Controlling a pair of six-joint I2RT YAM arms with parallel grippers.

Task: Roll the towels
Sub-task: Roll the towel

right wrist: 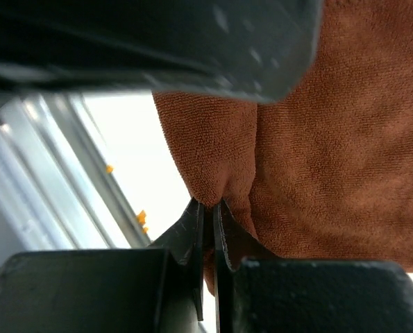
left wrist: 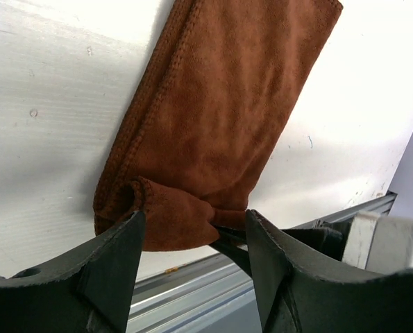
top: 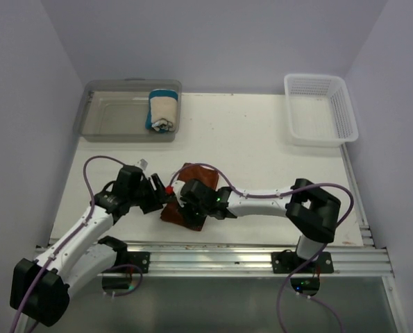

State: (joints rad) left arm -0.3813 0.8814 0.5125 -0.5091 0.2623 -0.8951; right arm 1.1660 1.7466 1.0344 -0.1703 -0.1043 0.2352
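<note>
Right gripper [right wrist: 207, 208]: closest thing to its wrist lens. My jaws are pressed together on a pinched fold of the rust-brown cloth towel [right wrist: 331, 139], at its near edge.
Left gripper [left wrist: 192, 220]: my jaws stand wide, one either side of the curled near end of that towel. Nothing is clamped. Can't tell whether the fingers [left wrist: 116, 257] touch the cloth.
Brown towel, position: on the white table [top: 262, 139], close to the front rail, between my two wrists. It runs lengthwise away from the rail.
Brown towel, state: near end is turned over into a small first curl. The rest lies flat and unrolled out to the far edge.
Cream cloth towel with blue edges [top: 162, 109]: rolled into a bundle, lying inside the clear plastic bin [top: 109, 118] at the far left of the table.
White mesh basket [top: 317, 104]: far right corner, well apart from both towels and both grippers.
Done: one of two towels, by my read. The cream one looks finished.
Left: nearly all of the brown roll, since only the first turn exists. Whether it then goes in the bin I can't say from the task.
Step in hand: looks like the start of the roll, with my right holding the fold and my left free to tuck.
Risk: the curl is loose, so it may spring flat if my right lets go before my left has it.
</note>
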